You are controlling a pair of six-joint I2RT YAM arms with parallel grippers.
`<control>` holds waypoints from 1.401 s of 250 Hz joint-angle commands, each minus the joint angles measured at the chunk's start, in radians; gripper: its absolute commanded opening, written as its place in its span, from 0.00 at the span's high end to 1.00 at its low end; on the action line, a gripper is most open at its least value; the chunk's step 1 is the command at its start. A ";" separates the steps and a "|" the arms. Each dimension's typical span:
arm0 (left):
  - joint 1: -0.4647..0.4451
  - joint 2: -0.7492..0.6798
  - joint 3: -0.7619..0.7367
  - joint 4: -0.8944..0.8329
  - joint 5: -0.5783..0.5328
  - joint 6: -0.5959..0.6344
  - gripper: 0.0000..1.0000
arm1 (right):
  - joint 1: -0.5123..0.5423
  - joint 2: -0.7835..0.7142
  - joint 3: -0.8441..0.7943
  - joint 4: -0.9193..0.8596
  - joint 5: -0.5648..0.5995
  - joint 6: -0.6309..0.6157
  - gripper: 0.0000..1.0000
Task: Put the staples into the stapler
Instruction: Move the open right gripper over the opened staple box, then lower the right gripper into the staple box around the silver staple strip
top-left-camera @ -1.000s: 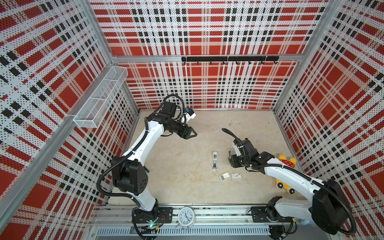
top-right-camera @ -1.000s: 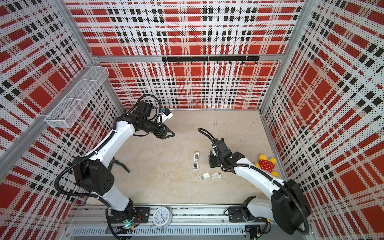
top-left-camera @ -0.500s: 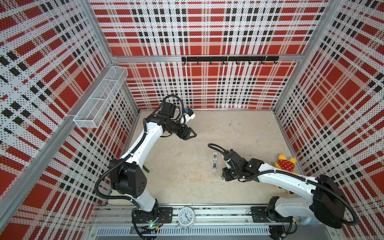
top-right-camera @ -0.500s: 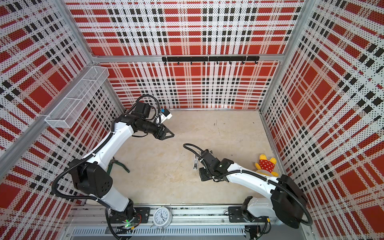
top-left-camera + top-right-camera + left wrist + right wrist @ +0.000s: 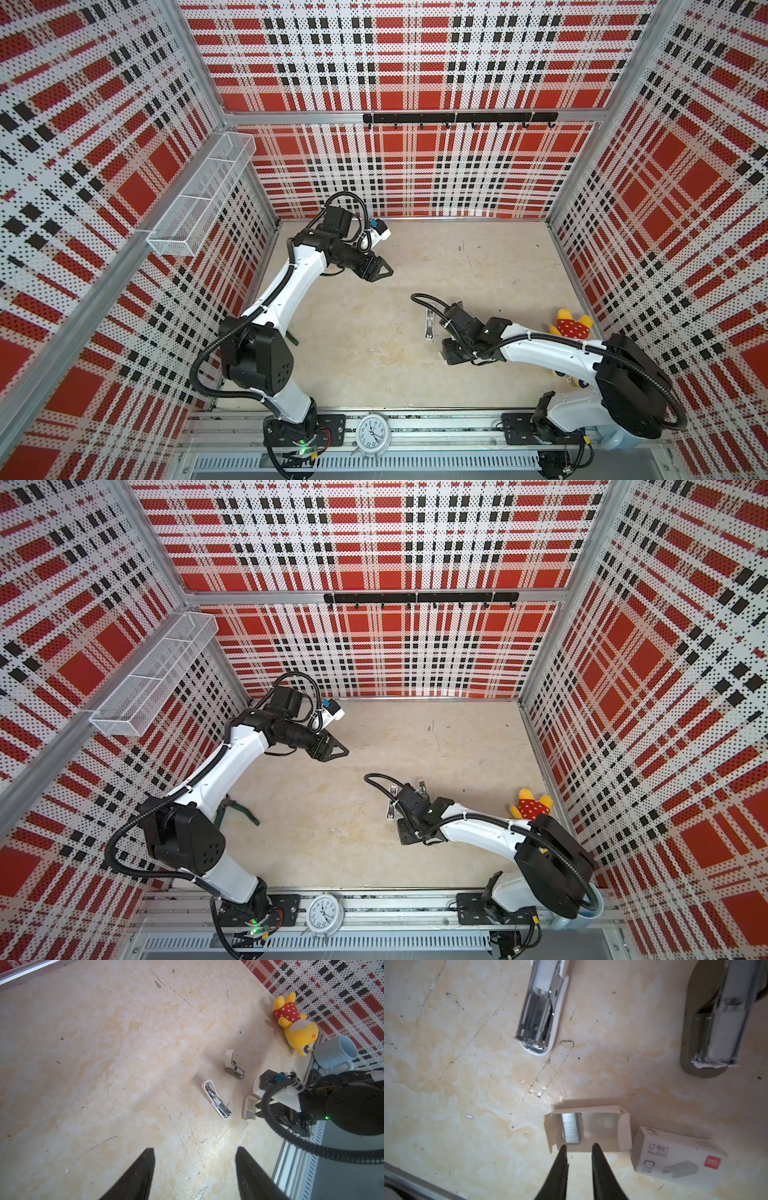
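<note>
The staples (image 5: 570, 1131), a short silver-grey strip, lie at one end of a small white cardboard tray (image 5: 602, 1126). My right gripper (image 5: 579, 1146) hangs just above the tray's near edge beside the strip, its jaws a narrow gap apart with nothing between them. In both top views the right wrist (image 5: 457, 353) hides tray and staples. A white stapler (image 5: 542, 1007) (image 5: 429, 322) lies open, metal channel up, just beyond the tray. A second open stapler (image 5: 714, 1022) has a grey base. My left gripper (image 5: 194, 1149) (image 5: 384, 272) is open and empty, high over the table's back left.
The printed white box sleeve (image 5: 675, 1157) lies right beside the tray. A yellow plush toy (image 5: 571, 326) and a pale blue mug (image 5: 332, 1051) sit by the right wall. Green-handled pliers (image 5: 232, 808) lie near the left arm's base. A small clock (image 5: 372, 432) stands on the front rail.
My right arm has swung left and toward the front, from beside the stapler to over the tray and box, now covering them in the top views. The left arm has barely moved.
</note>
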 commanded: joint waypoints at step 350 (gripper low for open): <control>0.019 -0.032 -0.025 0.023 0.014 0.007 0.35 | 0.026 0.075 0.076 0.010 0.075 0.011 0.76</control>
